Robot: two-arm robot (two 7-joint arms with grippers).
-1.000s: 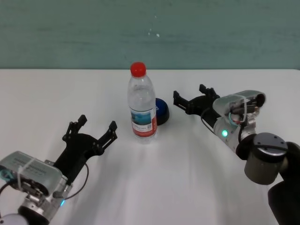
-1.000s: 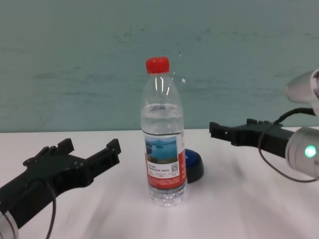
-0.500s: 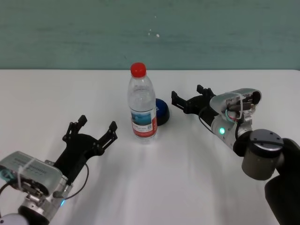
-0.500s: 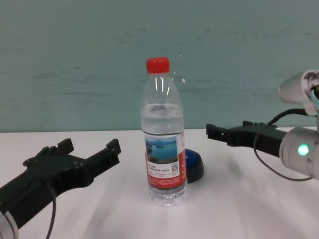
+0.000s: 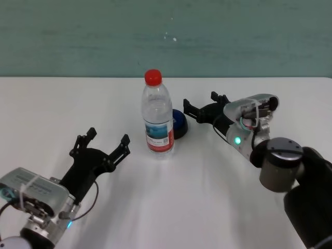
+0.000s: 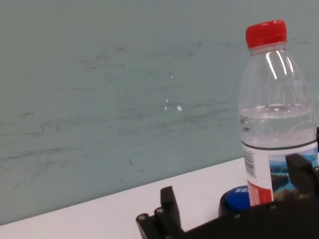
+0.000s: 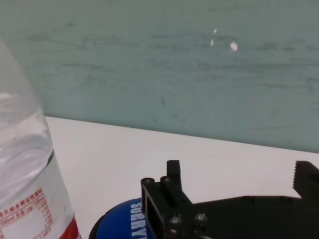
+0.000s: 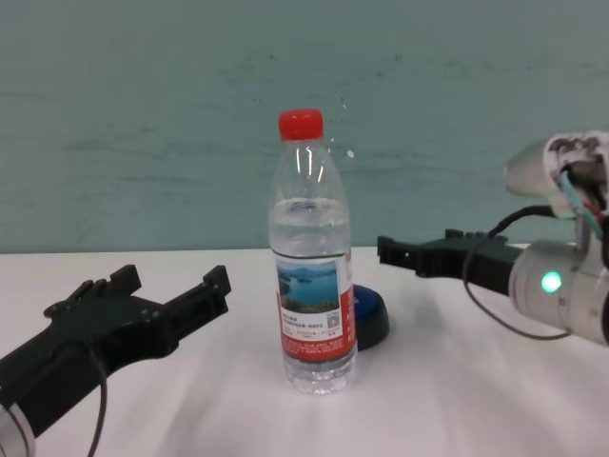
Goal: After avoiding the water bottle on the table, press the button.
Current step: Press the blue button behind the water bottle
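Note:
The water bottle (image 5: 157, 116), clear with a red cap, stands upright mid-table. The blue button (image 5: 179, 123) sits just behind it to the right, partly hidden by it. My right gripper (image 5: 199, 105) is open and empty; it hovers just right of the button, clear of the bottle. In the right wrist view the button (image 7: 124, 224) lies right below one of the fingers (image 7: 164, 191), with the bottle (image 7: 25, 164) beside it. My left gripper (image 5: 108, 137) is open and empty, near and to the left of the bottle. The chest view shows the bottle (image 8: 312, 276), button (image 8: 369, 319) and right gripper (image 8: 416, 248).
The white table (image 5: 207, 207) ends at a teal wall (image 5: 233, 36) behind the button. Nothing else stands on the table in view.
My right gripper has moved left, a little closer to the button, staying behind the bottle. The left arm and the bottle have not moved.

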